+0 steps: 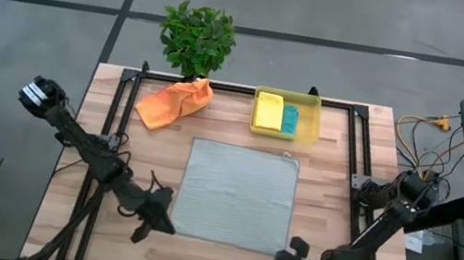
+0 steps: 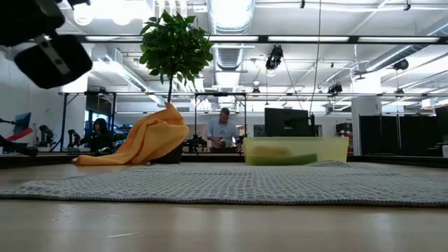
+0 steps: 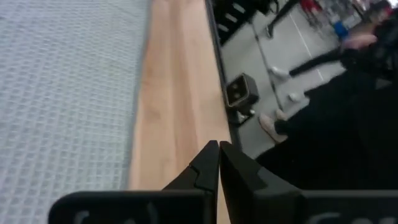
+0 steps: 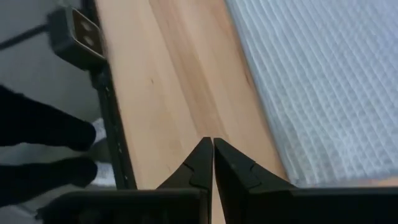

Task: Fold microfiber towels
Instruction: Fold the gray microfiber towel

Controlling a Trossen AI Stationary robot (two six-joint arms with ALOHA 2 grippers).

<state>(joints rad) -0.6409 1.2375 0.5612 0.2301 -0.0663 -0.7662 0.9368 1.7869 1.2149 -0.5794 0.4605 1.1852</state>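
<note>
Grey towel [image 1: 237,194] lay spread flat at table centre, roughly square, unfolded. Orange towel [image 1: 175,102] sat crumpled in a heap at about 11 o'clock from it, near the table's far edge, just in front of a potted plant [image 1: 196,38]. Yellow towel [image 1: 268,112] and teal towel [image 1: 290,120] lay side by side, touching, inside the bin [image 1: 312,124] at about 12 to 1 o'clock from the grey one.

Left gripper [image 3: 218,149] hung over bare wood at 8 o'clock, beside the grey towel's corner, fingers pressed together, holding nothing. Right gripper [image 4: 213,144] hung at 5 o'clock near the opposite near corner, fingers likewise closed and empty.

Table [image 1: 326,182] wooden, black-railed. People stood in the room beyond.
</note>
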